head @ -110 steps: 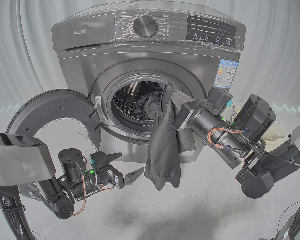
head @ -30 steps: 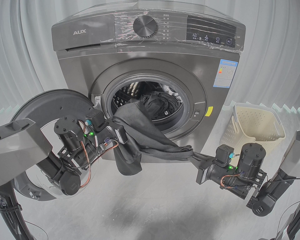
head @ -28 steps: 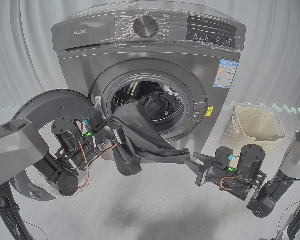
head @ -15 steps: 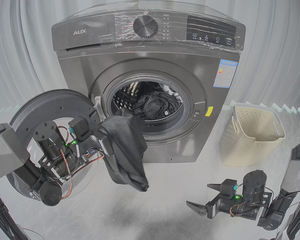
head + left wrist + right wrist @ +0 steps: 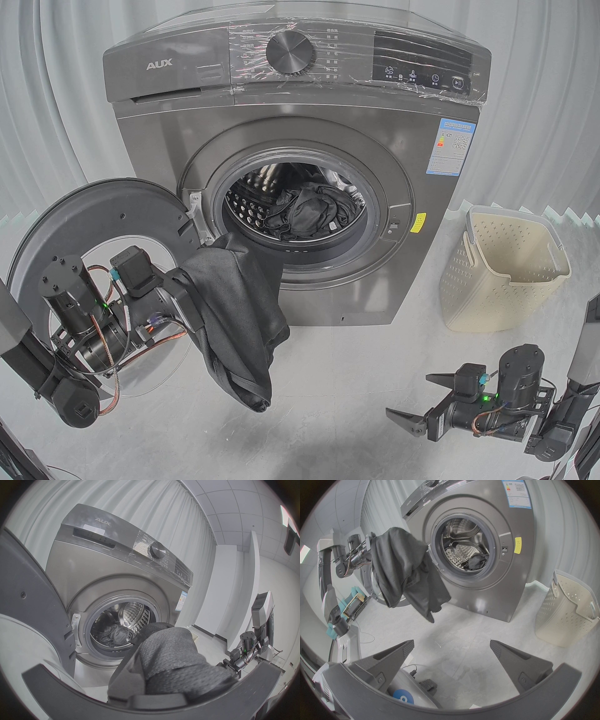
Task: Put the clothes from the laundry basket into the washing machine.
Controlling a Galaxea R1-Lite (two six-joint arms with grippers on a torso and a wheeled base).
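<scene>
The dark garment [image 5: 234, 312] is hanging off my left gripper [image 5: 187, 290], just below and left of the washing machine's drum opening [image 5: 250, 206]. Cloth is covering that pincer, but it is clamped on the garment. The right gripper [image 5: 409, 395] is held in the air, well above the floor, jaws apart. I'm aiming to lift until the trailing hem is clearing the opening's lower edge, then to push in deep beside the clothes [image 5: 309, 212] inside.
</scene>
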